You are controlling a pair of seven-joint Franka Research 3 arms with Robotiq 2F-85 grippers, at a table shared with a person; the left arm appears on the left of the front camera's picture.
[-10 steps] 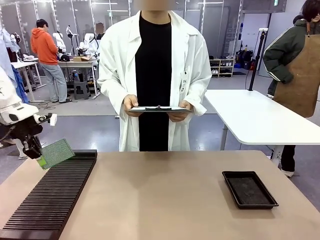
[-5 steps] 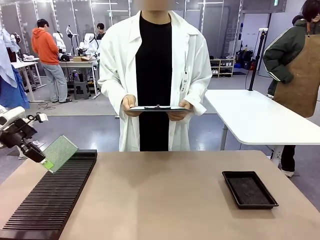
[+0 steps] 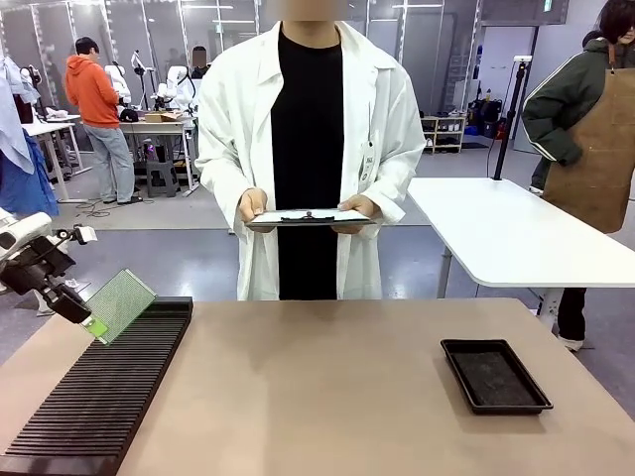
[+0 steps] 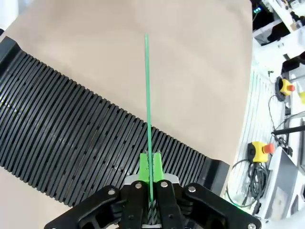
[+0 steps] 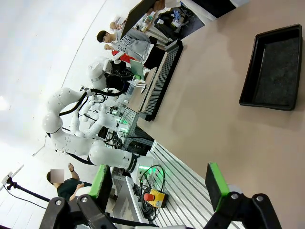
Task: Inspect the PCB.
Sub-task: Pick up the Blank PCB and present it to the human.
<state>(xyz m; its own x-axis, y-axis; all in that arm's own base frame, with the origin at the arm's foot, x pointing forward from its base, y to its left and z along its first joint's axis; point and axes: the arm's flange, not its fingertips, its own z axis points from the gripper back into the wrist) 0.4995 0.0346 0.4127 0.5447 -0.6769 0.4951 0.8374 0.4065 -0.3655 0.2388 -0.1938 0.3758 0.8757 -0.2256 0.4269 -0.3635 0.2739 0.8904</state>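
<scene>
Green PCB point(image 3: 121, 301) between left jaws

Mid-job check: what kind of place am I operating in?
Probably an electronics lab or workshop: a person in a white coat holds a clipboard, and the left gripper holds the PCB by a slotted black rack.

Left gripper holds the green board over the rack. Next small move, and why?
Probably carry the thin green circuit board toward the person in the white coat, its face turned to them. The left gripper is shut on its lower edge, it hangs tilted above the black slotted rack, and the person holds a clipboard across the table.
</scene>
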